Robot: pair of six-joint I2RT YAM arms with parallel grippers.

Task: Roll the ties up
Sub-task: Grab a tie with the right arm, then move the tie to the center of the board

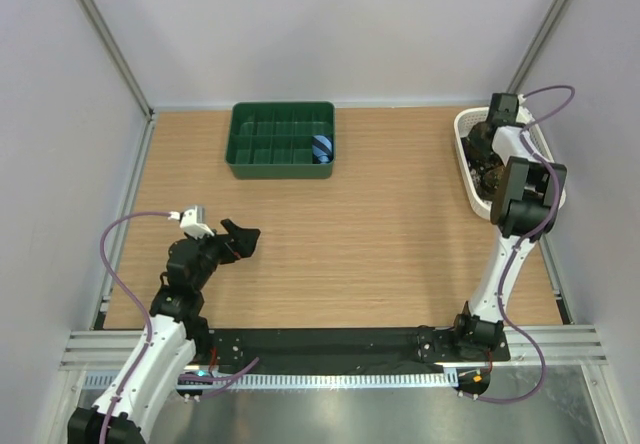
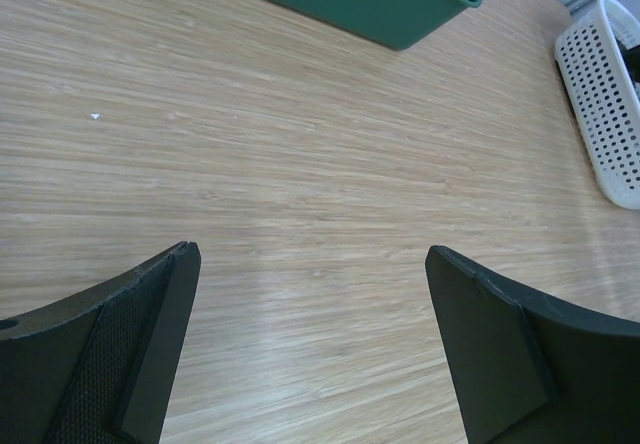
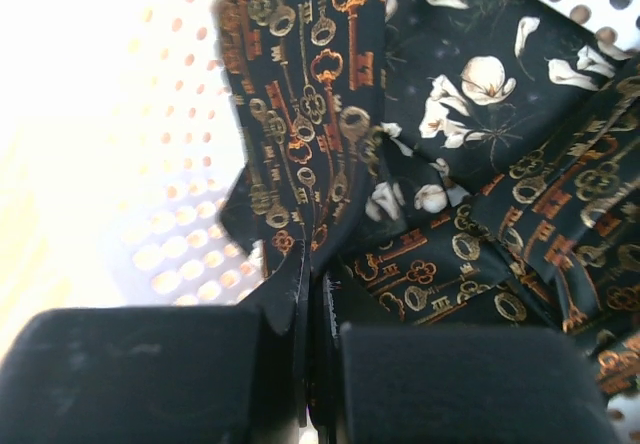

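Top view: the white basket (image 1: 466, 154) sits at 2 o'clock on the table (image 1: 380, 234). The right gripper (image 1: 487, 161) reaches into it, and the arm hides most of the dark contents. The left gripper (image 1: 243, 241) is at 8 o'clock over bare wood. The green tray (image 1: 280, 166) stands at 12 o'clock, with a blue roll (image 1: 321, 148) in its right end compartment.

Right wrist view: this view alone shows the grip. The right gripper (image 3: 318, 314) has its fingers pressed together on a fold of the key-print tie (image 3: 300, 114). The flower-print tie (image 3: 470, 74) lies beside that tie at 1 o'clock. Both ties rest inside the perforated basket (image 3: 170, 164).

Left wrist view: the left gripper (image 2: 310, 264) has its fingers spread wide and holds nothing. The tray (image 2: 370, 4) is at 12 o'clock and the basket (image 2: 600, 94) at 2 o'clock.
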